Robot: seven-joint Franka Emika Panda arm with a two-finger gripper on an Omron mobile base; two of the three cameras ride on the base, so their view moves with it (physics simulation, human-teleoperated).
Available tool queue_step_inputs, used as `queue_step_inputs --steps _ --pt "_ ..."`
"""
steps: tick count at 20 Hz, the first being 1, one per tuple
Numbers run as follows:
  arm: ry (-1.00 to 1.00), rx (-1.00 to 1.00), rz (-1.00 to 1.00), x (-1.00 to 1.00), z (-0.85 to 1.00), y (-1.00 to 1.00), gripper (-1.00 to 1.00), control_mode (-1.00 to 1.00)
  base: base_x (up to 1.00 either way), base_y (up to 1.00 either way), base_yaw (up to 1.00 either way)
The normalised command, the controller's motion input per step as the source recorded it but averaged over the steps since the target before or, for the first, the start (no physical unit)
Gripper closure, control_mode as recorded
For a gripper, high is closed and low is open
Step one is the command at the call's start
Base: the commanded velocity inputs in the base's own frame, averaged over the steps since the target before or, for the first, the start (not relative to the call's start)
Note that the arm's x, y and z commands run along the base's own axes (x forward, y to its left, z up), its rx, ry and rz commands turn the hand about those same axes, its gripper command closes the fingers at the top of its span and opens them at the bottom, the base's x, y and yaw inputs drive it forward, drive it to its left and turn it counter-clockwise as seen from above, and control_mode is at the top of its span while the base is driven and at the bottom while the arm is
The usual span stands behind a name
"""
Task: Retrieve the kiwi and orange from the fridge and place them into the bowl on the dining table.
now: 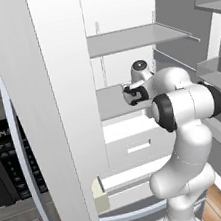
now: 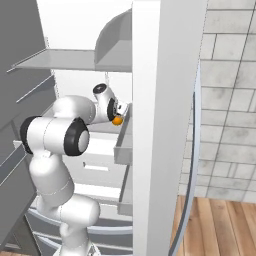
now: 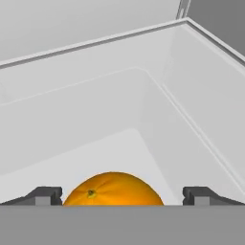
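A white robot arm reached into the open fridge (image 1: 121,40), a white-walled interior with grey shelves. In the left base view the arm bent at a dark-banded elbow and its hand lay over the middle shelf (image 1: 112,101), above two white drawers (image 1: 136,146). In the right base view the gripper (image 2: 119,114) sat at the near edge of that shelf beside the tall white door panel (image 2: 165,125), with the orange (image 2: 117,120) just under the hand. In the hand view the orange (image 3: 113,189) sat between the two dark fingertips (image 3: 45,195), one on each side, both apart from its skin. The gripper (image 3: 122,196) was spread wide around the fruit and not clamped on it. Behind the orange rose the pale inner corner of a bin (image 3: 143,95).
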Motion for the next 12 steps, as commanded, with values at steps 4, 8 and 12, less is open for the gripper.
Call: queue_step_inputs --steps 4,8,12 --pt "0.00 0.00 -0.03 -0.26 -0.44 0.00 -1.00 -1.00 0.00 0.00 0.00" --pt "0.00 0.00 -0.02 -0.44 -0.49 0.00 -1.00 -1.00 0.00 0.00 0.00" --pt "0.00 0.00 -0.01 -0.26 -0.40 0.00 -1.00 -1.00 0.00 0.00 0.00"
